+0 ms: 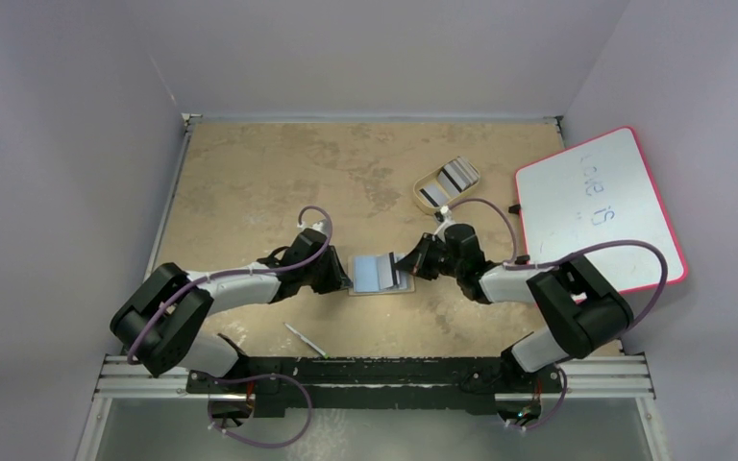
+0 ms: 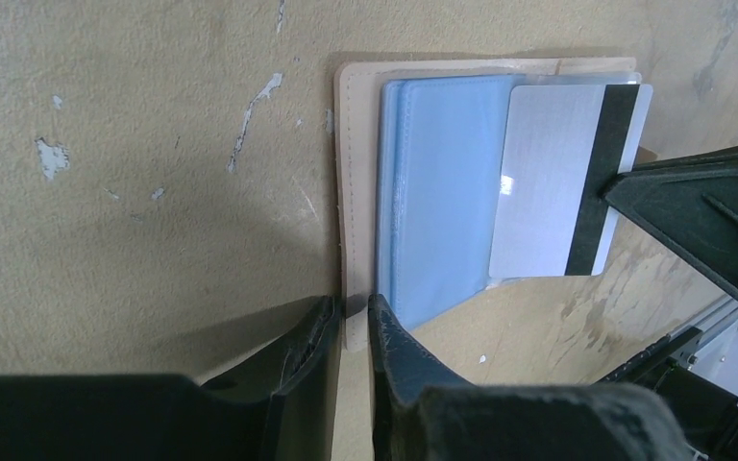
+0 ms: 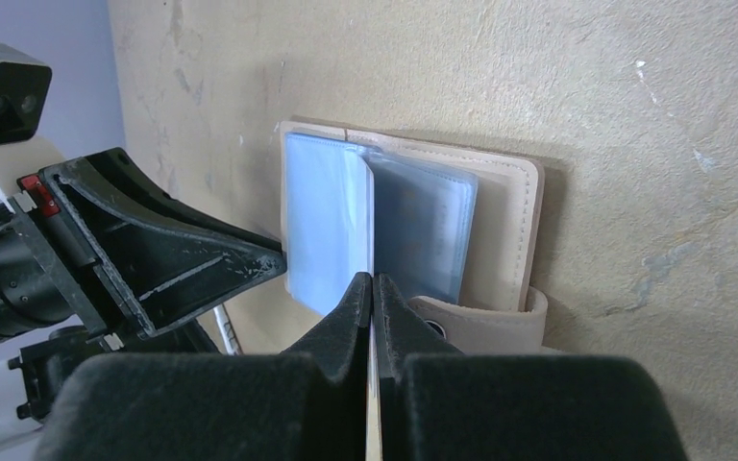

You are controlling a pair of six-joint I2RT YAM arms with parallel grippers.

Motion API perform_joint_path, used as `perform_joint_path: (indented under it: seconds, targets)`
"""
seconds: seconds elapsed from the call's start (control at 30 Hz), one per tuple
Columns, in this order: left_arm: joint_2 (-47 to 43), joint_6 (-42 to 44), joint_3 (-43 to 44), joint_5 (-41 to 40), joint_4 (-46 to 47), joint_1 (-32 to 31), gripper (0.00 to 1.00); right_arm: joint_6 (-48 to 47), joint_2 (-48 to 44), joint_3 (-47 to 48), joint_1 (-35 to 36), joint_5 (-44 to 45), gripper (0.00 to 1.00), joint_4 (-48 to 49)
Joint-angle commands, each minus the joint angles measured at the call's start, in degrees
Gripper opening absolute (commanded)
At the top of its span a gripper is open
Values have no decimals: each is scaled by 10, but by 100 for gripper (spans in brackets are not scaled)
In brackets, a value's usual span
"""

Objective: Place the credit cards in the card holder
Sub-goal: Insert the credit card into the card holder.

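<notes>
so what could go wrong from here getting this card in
The card, pinched by the right gripper, lies over the blue sleeves; whether its edge is in a pocket is unclear, so a push might skate it across the top.
The left gripper clamps only the tan edge of the card holder, so that push could slide or tug it free.
The two grippers sit close across the holder and might bump.

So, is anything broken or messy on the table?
Nothing is spilled. The table top is scuffed, with small white chips, and the pink-edged whiteboard lies crooked, sticking out past the table's right edge.
</notes>
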Motion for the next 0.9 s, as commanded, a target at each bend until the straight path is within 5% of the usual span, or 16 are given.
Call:
perform_joint_path:
  seconds: [0.0,0.53,0.87]
  targets:
    - [9,9,8,4,10,-3,15,21,20,-6,1,-22,0,50]
    - [8,-13,15,19,26,-4,14,51,35,-17,7,-27,0,98]
    - [-6,-33,-14,13,47,-4,15,44,44,-11,17,4,14,47]
